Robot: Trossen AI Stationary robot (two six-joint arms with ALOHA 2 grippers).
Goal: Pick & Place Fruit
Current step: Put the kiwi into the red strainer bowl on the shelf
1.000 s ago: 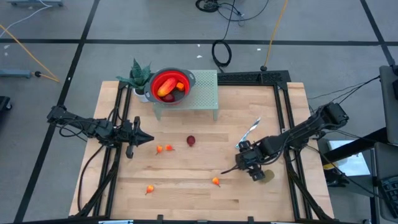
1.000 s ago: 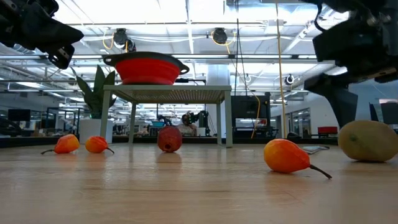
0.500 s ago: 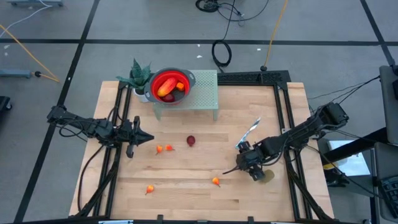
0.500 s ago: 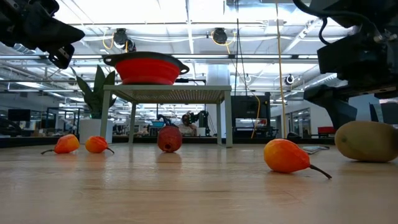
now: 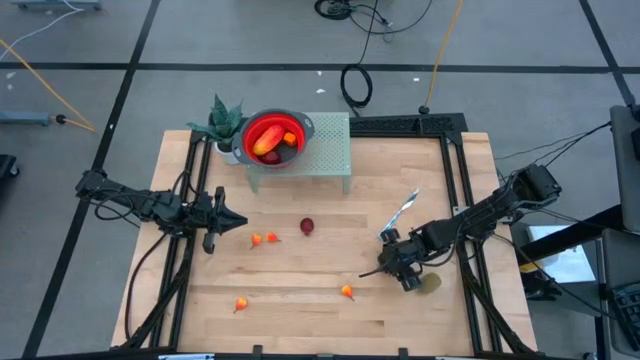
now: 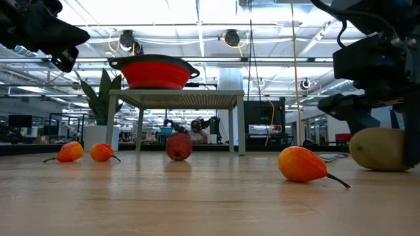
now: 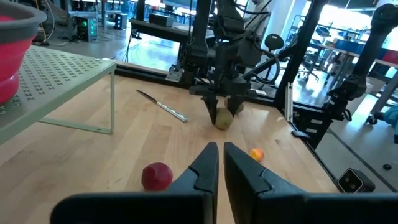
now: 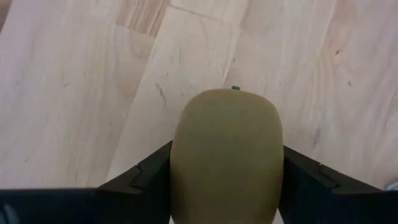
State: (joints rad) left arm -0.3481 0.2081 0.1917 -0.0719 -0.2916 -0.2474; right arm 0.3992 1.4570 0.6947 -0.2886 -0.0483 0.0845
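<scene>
Since the earlier frame, the right tool (image 5: 412, 281) has been lowered over the brownish-green fruit (image 8: 226, 152) at the counter's (image 5: 300, 310) near right, and its fingers (image 8: 143, 180) are now pressed against both sides of that fruit, pinching it. The fruit is seen resting on the wood. The left tool (image 5: 232, 222) is held above the counter's left side, fingers pressed together, nothing between them. Two small orange fruits (image 5: 263, 239) are noted just right of it, and a dark red fruit (image 5: 307, 227) farther right. Two more orange fruits (image 5: 241, 304) (image 5: 347, 292) lie along the near edge. Further fruit is seen inside the red bowl (image 5: 301, 127) on the green stand (image 5: 330, 150) at the far side.
</scene>
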